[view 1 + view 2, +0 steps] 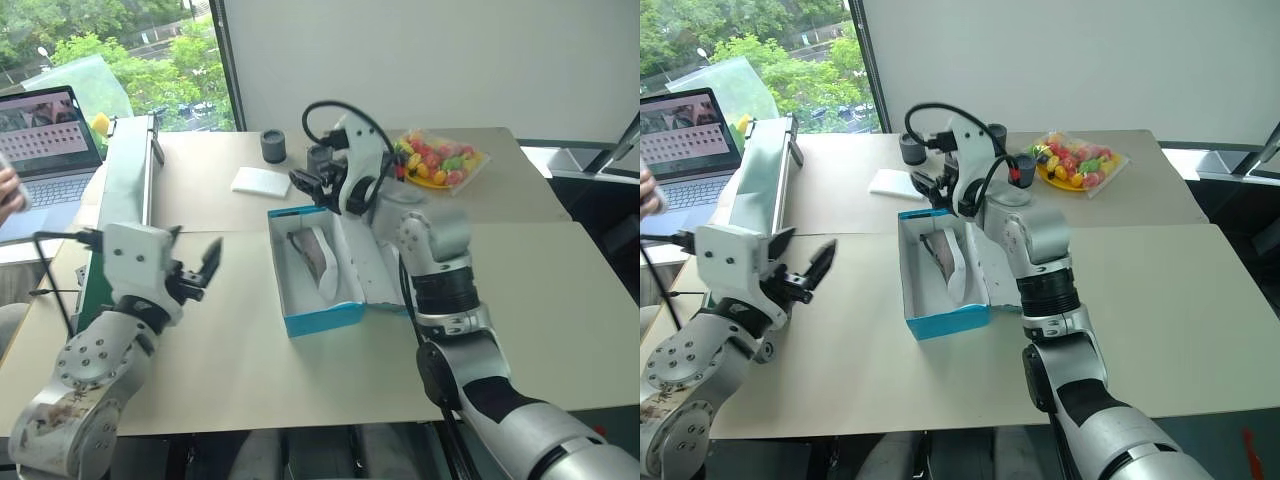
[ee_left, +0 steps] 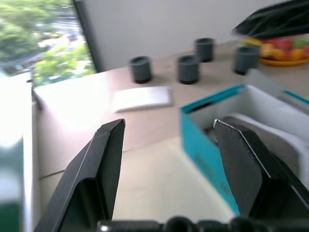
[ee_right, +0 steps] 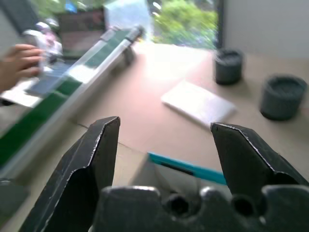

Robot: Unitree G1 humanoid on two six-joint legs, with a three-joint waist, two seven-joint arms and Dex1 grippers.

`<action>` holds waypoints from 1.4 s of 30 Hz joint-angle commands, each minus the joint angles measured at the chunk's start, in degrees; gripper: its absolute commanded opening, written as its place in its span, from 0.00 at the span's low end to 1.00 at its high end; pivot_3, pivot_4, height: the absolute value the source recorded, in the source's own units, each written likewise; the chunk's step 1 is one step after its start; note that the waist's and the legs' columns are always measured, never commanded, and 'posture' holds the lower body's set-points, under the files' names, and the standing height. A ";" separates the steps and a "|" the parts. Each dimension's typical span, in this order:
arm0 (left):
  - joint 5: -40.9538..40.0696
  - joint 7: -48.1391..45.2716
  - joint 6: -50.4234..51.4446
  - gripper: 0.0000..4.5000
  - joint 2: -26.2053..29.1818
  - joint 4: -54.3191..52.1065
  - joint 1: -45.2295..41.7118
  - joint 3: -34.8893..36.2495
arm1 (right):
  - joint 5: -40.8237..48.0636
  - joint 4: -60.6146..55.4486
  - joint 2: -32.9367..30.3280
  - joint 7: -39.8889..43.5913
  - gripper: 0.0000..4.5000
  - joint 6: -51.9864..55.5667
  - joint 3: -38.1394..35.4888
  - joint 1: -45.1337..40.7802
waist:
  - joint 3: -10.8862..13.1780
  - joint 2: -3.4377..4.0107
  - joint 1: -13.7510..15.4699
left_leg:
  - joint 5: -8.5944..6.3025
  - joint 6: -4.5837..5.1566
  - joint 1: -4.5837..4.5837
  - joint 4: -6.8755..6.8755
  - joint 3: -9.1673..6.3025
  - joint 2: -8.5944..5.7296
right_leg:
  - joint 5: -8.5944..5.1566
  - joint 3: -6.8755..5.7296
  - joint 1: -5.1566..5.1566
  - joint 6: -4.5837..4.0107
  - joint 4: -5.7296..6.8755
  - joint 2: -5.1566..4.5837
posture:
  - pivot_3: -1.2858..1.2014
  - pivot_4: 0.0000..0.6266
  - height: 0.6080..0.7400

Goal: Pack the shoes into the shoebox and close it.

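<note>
Turquoise shoebox [image 1: 318, 318] sits open mid-worktop [image 1: 250, 350], white inside, flap lid laid out flat on its right side under the right arm. One of the shoes [image 1: 318, 262] lies inside, dark upper, whitish sole, along the box length; second shoe cannot be made out. Right gripper [image 1: 308, 183] hovers over the far end of the box, fingers spread, nothing between them; its wrist view looks past the turquoise rim to the white pad [image 3: 199, 102] and two dark grey cups [image 3: 283, 95]. Left gripper [image 1: 200, 268] is left of the box, well apart from it, fingers spread and empty, pointing toward the box side. White pad [image 1: 260, 181] lies beyond the box, dark cup [image 1: 273, 145] near it. Bag of colourful fruit [image 1: 440, 158] at far right of worktop. Green conveyor [image 1: 125, 200] along left edge, laptop [image 1: 45, 140] beyond it, a person's hand [image 3: 21, 60] near the laptop.
</note>
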 commanded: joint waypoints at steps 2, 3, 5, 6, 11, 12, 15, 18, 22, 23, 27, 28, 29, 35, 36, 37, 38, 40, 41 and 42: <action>4.54 2.73 -2.64 0.70 -3.34 3.10 3.47 3.56 | 4.76 -10.35 -4.40 12.24 0.80 -2.06 4.57 5.12 | 0.00 -0.01 0.02 | 0.00 -0.01 0.00 0.02 -0.04 0.00 | -0.01 0.00 -0.01 0.01 0.03 -0.02 | 0.52 0.24 0.89; 4.92 2.91 -2.72 0.70 -3.99 4.27 4.26 4.72 | 4.61 -11.31 -5.13 13.45 0.80 -2.43 5.73 6.39 | 0.00 -0.01 0.03 | 0.00 -0.01 0.04 0.02 -0.05 0.00 | -0.01 0.00 0.00 0.01 0.06 -0.02 | 0.52 0.24 0.89; 6.51 2.19 -3.18 0.70 -3.55 6.25 6.02 5.54 | 3.55 -11.80 -5.64 14.33 0.80 -4.01 7.67 8.32 | -0.01 -0.02 -0.05 | 0.00 -0.01 0.12 0.02 -0.06 0.00 | -0.01 0.03 0.03 0.01 0.12 -0.02 | 0.52 0.24 0.89; 7.00 1.82 -3.39 0.75 -3.54 7.61 6.75 6.32 | 1.70 -10.62 -5.54 13.54 0.80 -5.46 8.92 9.04 | -0.01 -0.02 -0.14 | 0.00 -0.01 0.15 0.02 -0.06 0.01 | -0.01 0.03 0.02 0.00 0.15 -0.01 | 0.52 0.24 0.89; 8.20 -0.62 -5.71 0.99 -3.08 11.13 8.33 9.01 | -4.65 -8.42 -5.46 12.93 1.00 -11.71 14.57 12.19 | -0.01 -0.02 0.02 | 0.02 -0.04 0.20 0.03 -0.02 0.00 | -0.01 0.05 0.02 -0.02 0.21 -0.01 | 0.52 0.24 0.89; 8.22 -0.86 -5.96 0.99 -3.14 11.35 8.27 9.25 | -4.54 -8.48 -5.10 12.94 1.00 -11.86 14.54 12.41 | -0.01 -0.03 0.11 | 0.02 -0.04 0.19 0.03 -0.02 0.00 | -0.01 0.05 0.02 -0.02 0.19 -0.02 | 0.52 0.24 0.89; 8.34 -1.79 -6.90 0.99 -3.43 12.38 8.65 10.28 | -7.30 -8.19 -4.39 12.89 1.00 -15.91 17.15 15.11 | -0.03 -0.06 0.21 | 0.01 -0.05 0.10 0.03 -0.11 -0.01 | -0.01 0.05 -0.04 -0.02 0.17 -0.05 | 0.52 0.24 0.89; 8.45 -2.57 -7.34 0.99 -3.54 12.69 9.01 10.74 | -8.02 -7.58 -3.52 12.80 1.00 -17.79 17.51 16.15 | -0.04 -0.08 0.19 | 0.00 -0.06 0.12 0.03 -0.20 0.00 | -0.01 0.05 -0.02 -0.02 0.14 -0.05 | 0.52 0.24 0.89; 8.73 -2.79 -6.00 0.99 -3.39 13.28 9.51 10.93 | -9.78 -6.20 -2.80 11.28 1.00 -18.84 17.16 16.16 | -0.05 -0.08 0.14 | 0.00 -0.06 0.16 0.03 -0.26 0.01 | -0.01 0.06 -0.01 -0.02 0.18 -0.05 | 0.52 0.24 0.89; 8.87 -2.65 -5.77 0.99 -3.52 13.54 9.54 11.00 | -9.97 -5.62 -2.55 10.82 1.00 -18.57 16.82 15.87 | -0.05 -0.08 0.06 | 0.00 -0.07 0.19 0.03 -0.27 0.01 | -0.01 0.06 0.00 -0.02 0.19 -0.04 | 0.52 0.24 0.89; 8.32 -2.27 -4.65 0.99 -4.63 14.29 9.25 11.70 | -9.70 -5.11 -2.31 11.04 1.00 -17.96 15.99 14.74 | -0.04 -0.08 0.09 | 0.00 -0.07 0.19 0.03 -0.27 0.00 | -0.01 0.07 0.00 -0.03 0.19 -0.05 | 0.52 0.24 0.89; 8.42 -2.23 -4.43 0.99 -4.79 14.51 9.22 11.75 | -9.69 -5.27 -2.46 11.42 1.00 -18.03 16.09 14.70 | -0.04 -0.08 0.10 | 0.00 -0.07 0.18 0.03 -0.27 0.00 | -0.01 0.07 -0.01 -0.02 0.18 -0.05 | 0.52 0.24 0.89; 8.49 -2.21 -4.21 0.99 -4.95 14.69 9.21 11.77 | -9.52 -5.59 -2.68 11.99 1.00 -17.96 16.24 14.77 | -0.04 -0.09 0.08 | 0.00 -0.07 0.18 0.03 -0.27 0.00 | -0.01 0.07 -0.01 -0.02 0.18 -0.05 | 0.52 0.24 0.89; 8.58 -2.11 -3.52 0.99 -5.50 15.09 9.49 12.13 | -9.28 -6.88 -4.36 15.04 1.00 -18.32 17.08 16.21 | -0.05 -0.09 0.09 | 0.00 -0.07 0.19 0.03 -0.27 0.01 | -0.01 0.07 0.00 -0.02 0.19 -0.05 | 0.52 0.24 0.89; 8.57 -2.14 -3.52 0.99 -5.50 15.10 9.54 12.22 | -9.40 -6.98 -4.58 15.39 1.00 -18.42 17.22 16.37 | -0.05 -0.09 0.09 | 0.00 -0.07 0.19 0.03 -0.27 0.01 | -0.01 0.07 0.00 -0.02 0.19 -0.05 | 0.52 0.24 0.89; 8.58 -2.15 -3.50 0.99 -5.49 15.14 9.62 12.35 | -9.45 -7.16 -4.79 15.75 1.00 -18.50 17.41 16.54 | -0.05 -0.09 0.08 | 0.00 -0.07 0.19 0.03 -0.27 0.01 | -0.01 0.07 0.00 -0.03 0.19 -0.04 | 0.52 0.24 0.89; 8.61 -2.22 -3.60 0.99 -5.46 15.27 9.81 12.55 | -9.51 -7.31 -4.91 16.04 1.00 -18.58 17.60 16.71 | -0.05 -0.09 0.06 | 0.00 -0.07 0.19 0.03 -0.27 0.01 | -0.01 0.07 0.00 -0.03 0.19 -0.04 | 0.52 0.24 0.89; 8.68 -2.42 -3.83 0.99 -5.39 15.51 10.18 12.91 | -9.59 -7.41 -4.99 16.39 1.00 -18.70 17.83 16.91 | -0.05 -0.09 0.04 | 0.00 -0.07 0.19 0.03 -0.27 0.01 | -0.01 0.07 0.00 -0.03 0.18 -0.05 | 0.52 0.24 0.89; 8.68 -2.59 -4.00 0.99 -5.33 15.67 10.41 13.17 | -9.73 -7.31 -5.00 16.48 1.00 -18.82 17.95 16.92 | -0.05 -0.09 0.05 | 0.00 -0.07 0.19 0.03 -0.28 0.01 | -0.01 0.07 -0.01 -0.03 0.19 -0.05 | 0.52 0.24 0.89; 8.67 -2.70 -4.10 0.99 -5.30 15.78 10.56 13.34 | -9.84 -7.24 -5.01 16.55 1.00 -18.91 18.01 16.92 | -0.05 -0.09 0.04 | 0.00 -0.07 0.19 0.03 -0.28 0.01 | -0.01 0.07 -0.01 -0.03 0.19 -0.05 | 0.52 0.24 0.89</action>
